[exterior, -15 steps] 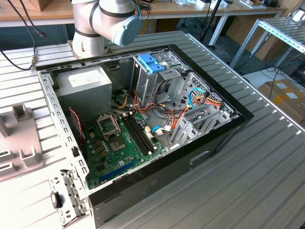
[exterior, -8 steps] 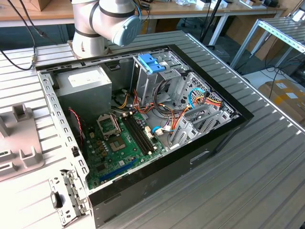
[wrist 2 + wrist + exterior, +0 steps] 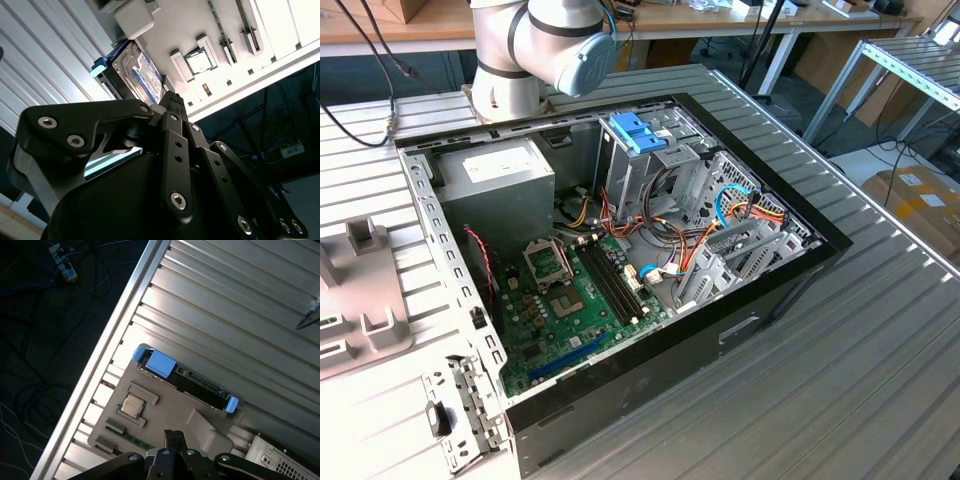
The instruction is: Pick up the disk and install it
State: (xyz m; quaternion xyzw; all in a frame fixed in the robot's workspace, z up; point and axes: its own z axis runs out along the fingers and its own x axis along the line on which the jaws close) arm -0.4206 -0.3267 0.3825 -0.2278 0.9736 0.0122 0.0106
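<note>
The disk (image 3: 200, 386) stands on its long edge in a slot of a grey holder tray (image 3: 165, 412), a dark drive with a bright blue end tab and a blue rail tip at its other end. In the second wrist view the disk (image 3: 142, 75) shows its labelled face between blue rails. My gripper (image 3: 173, 432) hangs above the tray, a short way from the disk and not touching it. In both wrist views its black fingertips (image 3: 173, 100) stand pressed together with nothing between them.
An open computer case (image 3: 760, 300) lies on the ribbed metal table (image 3: 880, 380), with a motherboard, cables and a metal cage topped by a light blue latch (image 3: 638, 130). The arm's base (image 3: 535, 50) stands behind it. A processor chip (image 3: 133, 405) rests in the tray near the table edge.
</note>
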